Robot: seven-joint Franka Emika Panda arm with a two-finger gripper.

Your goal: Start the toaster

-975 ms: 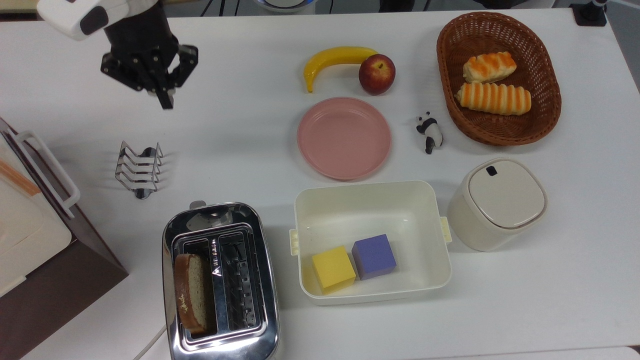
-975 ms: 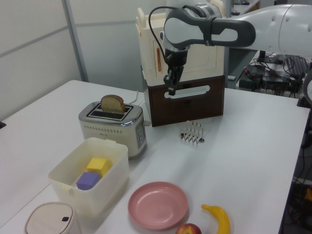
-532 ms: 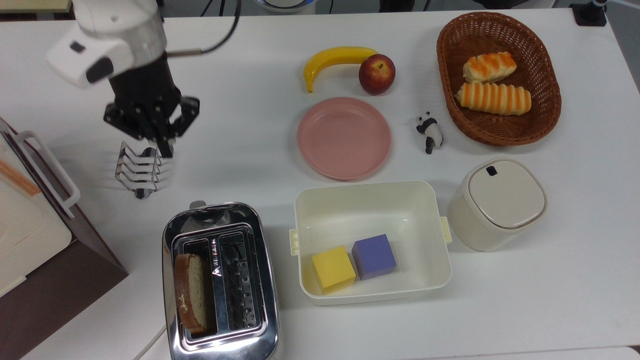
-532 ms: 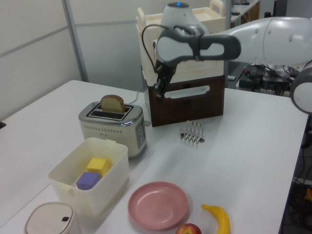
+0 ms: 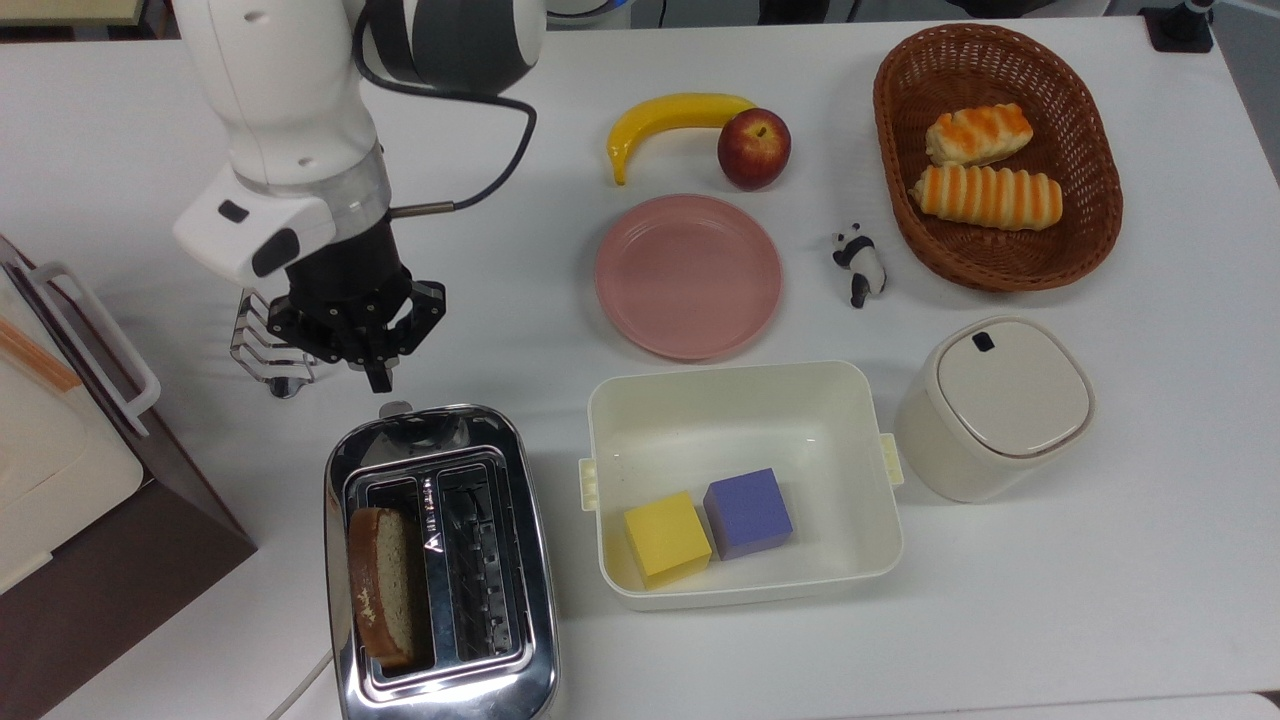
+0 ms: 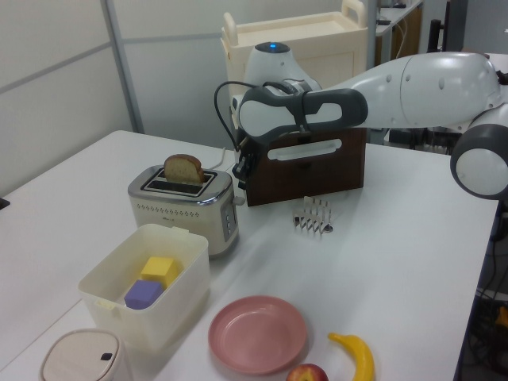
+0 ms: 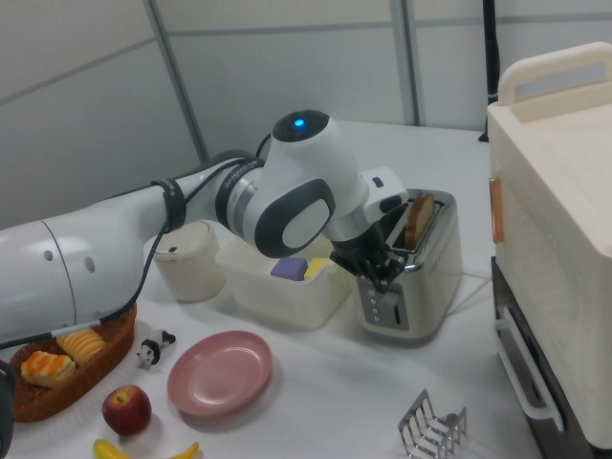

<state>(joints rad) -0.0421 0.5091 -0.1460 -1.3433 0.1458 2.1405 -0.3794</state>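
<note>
The toaster stands on the bench near its lower edge in the top view, its long axis running up and down that view. One slice of bread sits raised in the slot on the top view's left. The small lever knob projects from the toaster's end face, the end nearest the arm; in the right view this face carries the control panel.

The hand points downward and hangs just beyond that same end of the toaster. In the top view the fingertips lie just above the knob and nearly in line with it; the wire rack is close beside the hand, on the top view's left. In the right view the hand overlaps the upper part of the end face, above the panel. The left view places the hand beside the toaster's upper corner, in front of the brown box. Whether it touches the knob cannot be told.

The fingers appear drawn together and hold nothing.

Judgement: the lever is not yet pressed, since the bread stands high. The coming move turns on the knob lying directly below and slightly toward the toaster from the fingertips; a short downward stroke along the end face should engage it. A lateral miss would land on the chrome top edge.
</note>
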